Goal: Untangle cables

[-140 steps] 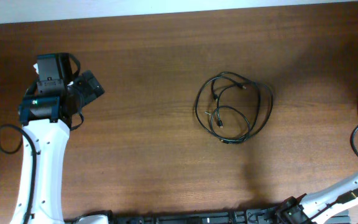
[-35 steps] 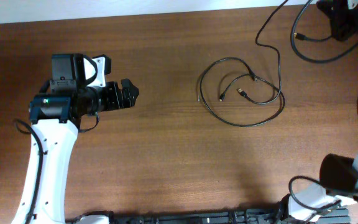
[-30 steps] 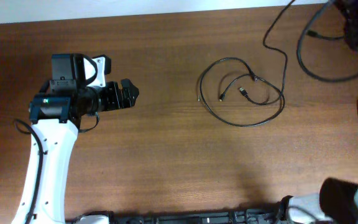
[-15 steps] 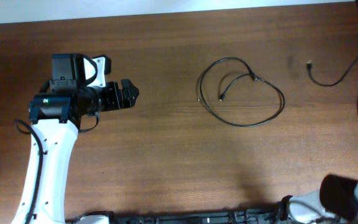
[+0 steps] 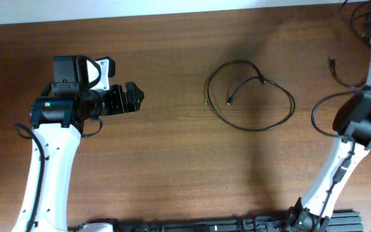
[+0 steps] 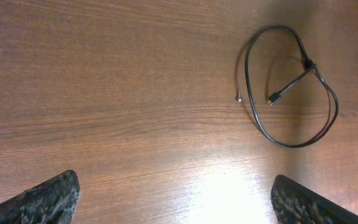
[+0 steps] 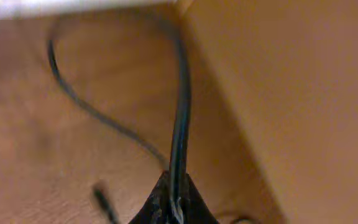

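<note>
l arm [image 5: 44, 167]: white links, blk wrist, green mark | r arm [image 5: 330, 174]: white, blk joint, blurry, prob same

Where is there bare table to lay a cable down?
Bare table between the left gripper and the looped cable, and all along the near side below that loop. Crowded at the right edge: the right arm and the second cable, pinched in the right gripper.

Ahead of the left tool [image 5: 137, 98], bare table [image 5: 172, 161] runs up to the looped cable [image 5: 261, 80]. A second cable [image 7: 180, 124], pinched in the right tool [image 7: 171, 208], stretches straight ahead of it.
</note>
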